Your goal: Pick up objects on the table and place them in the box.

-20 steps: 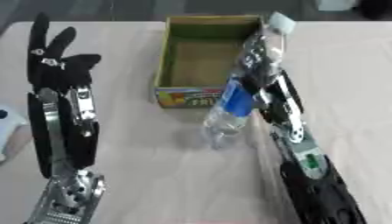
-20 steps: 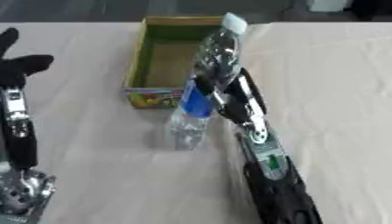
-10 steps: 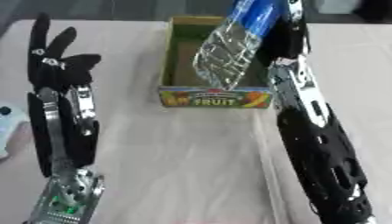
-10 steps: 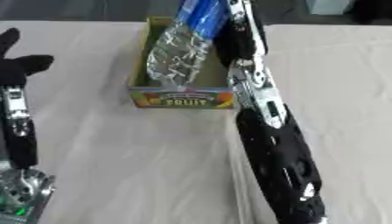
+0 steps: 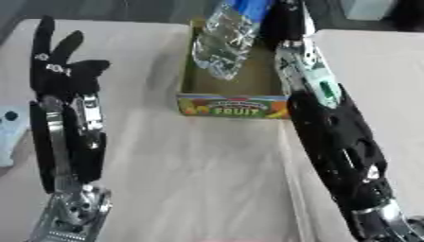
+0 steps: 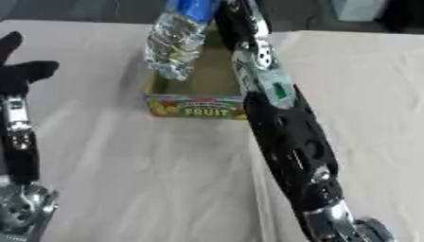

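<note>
Left eye view: right hand (image 5: 286, 21) grips a clear, ribbed plastic bottle (image 5: 222, 45) with a blue label, tilted above the open cardboard box (image 5: 232, 105). Bottle top is cut off at the frame edge. Left hand (image 5: 58, 66) stands idle at left, fingers straight, above the pale table (image 5: 190, 179).

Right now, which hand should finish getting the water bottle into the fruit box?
The right hand. It is shut on the water bottle, which hangs tilted above the open fruit box, so it probably only needs lowering and releasing. The left hand stands open at the left, away from both.
</note>
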